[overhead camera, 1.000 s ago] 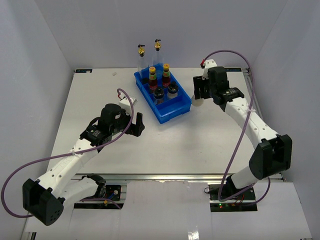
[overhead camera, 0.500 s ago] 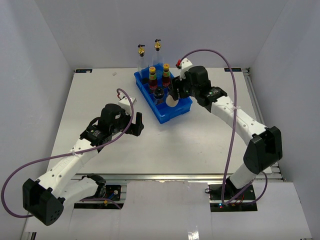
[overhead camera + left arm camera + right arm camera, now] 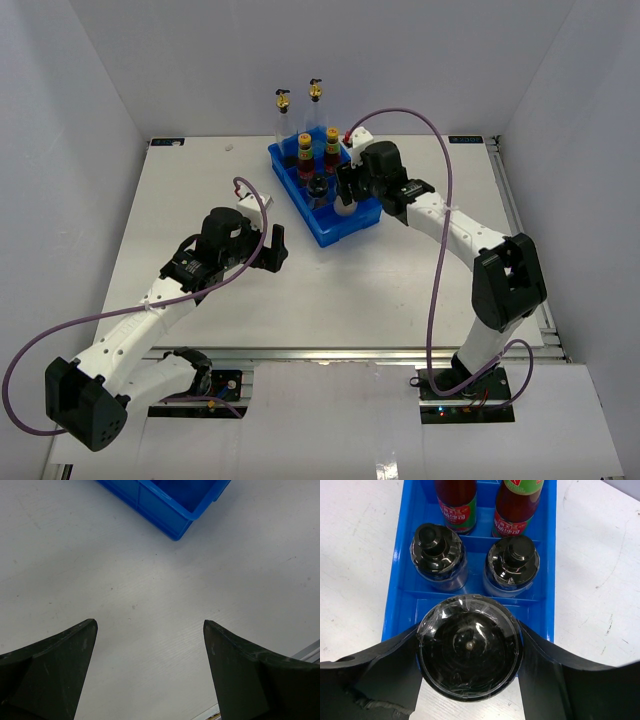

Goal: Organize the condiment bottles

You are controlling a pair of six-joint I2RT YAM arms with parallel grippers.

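White walls stand round a white table (image 3: 330, 280), and a blue tray (image 3: 352, 224) sits near its far side. Most of the job looks done — two black-topped jars (image 3: 439, 550) sit side by side in the middle box of the tray, and two red sauce bottles (image 3: 456, 500) stand in the box behind them. Two tall clear bottles (image 3: 282, 120) stand at the far end; I cannot tell if they are inside the tray or just behind it. The right claw (image 3: 469, 645) is clamped on a round dark jar (image 3: 470, 662) wrapped in shiny film, right above the empty front box — I think it only has to go down and be let go. The left claw (image 3: 150, 625) is wide apart over bare table, holding nothing. The red bottles have red and green labels with white writing, too blurry to read.
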